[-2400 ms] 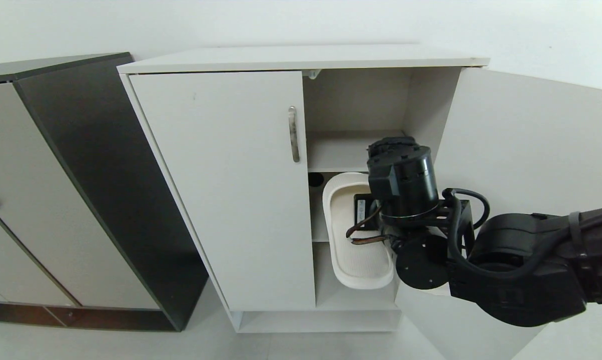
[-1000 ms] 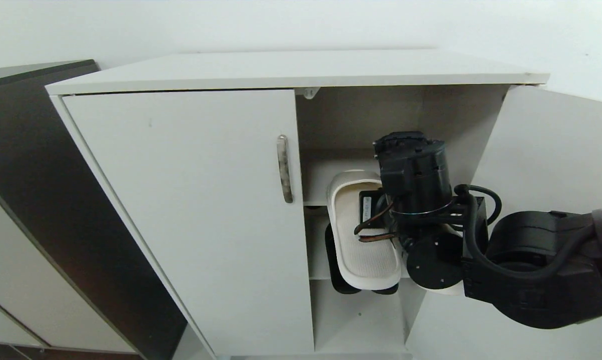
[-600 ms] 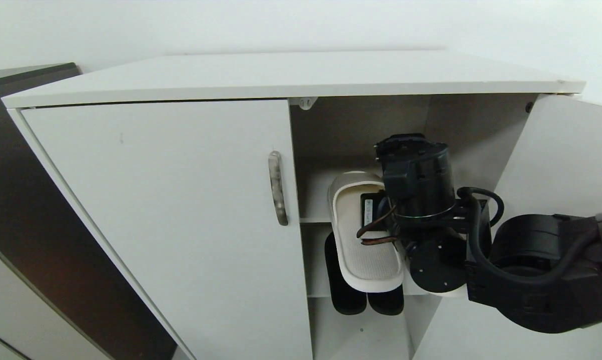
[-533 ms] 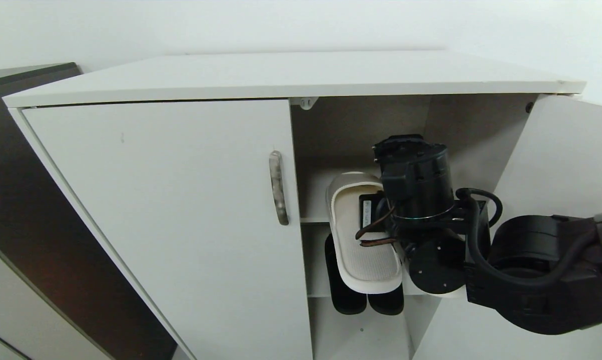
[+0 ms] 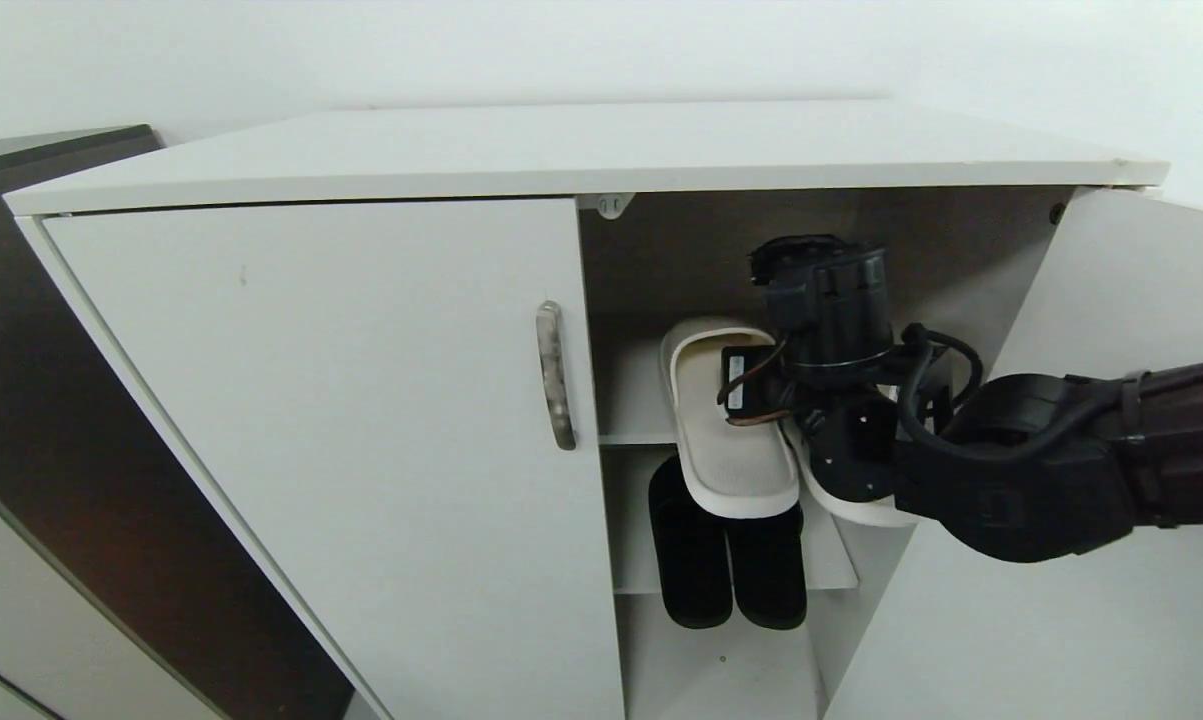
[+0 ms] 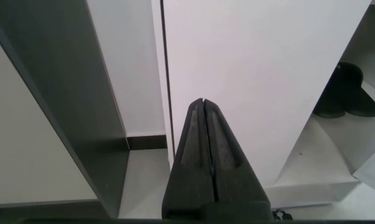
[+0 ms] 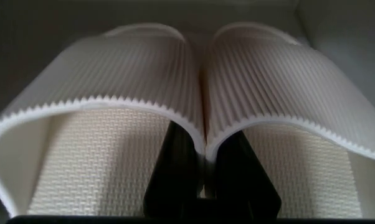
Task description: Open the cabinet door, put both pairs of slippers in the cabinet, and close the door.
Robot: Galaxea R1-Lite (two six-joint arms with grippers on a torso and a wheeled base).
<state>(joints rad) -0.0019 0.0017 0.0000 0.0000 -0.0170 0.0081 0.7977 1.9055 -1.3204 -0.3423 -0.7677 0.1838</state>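
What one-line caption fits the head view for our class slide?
Right gripper holds the white slippers at the open cabinet, above the black slippers on a lower shelf.

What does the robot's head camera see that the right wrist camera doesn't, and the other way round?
The head view adds the white cabinet, its left door shut with a metal handle, its right door swung open, and the black slippers lying on a lower shelf.

The right wrist view adds a close look at the ribbed tops of the white slippers, and the right gripper shut on their inner edges.

Both share the white slippers, side by side.
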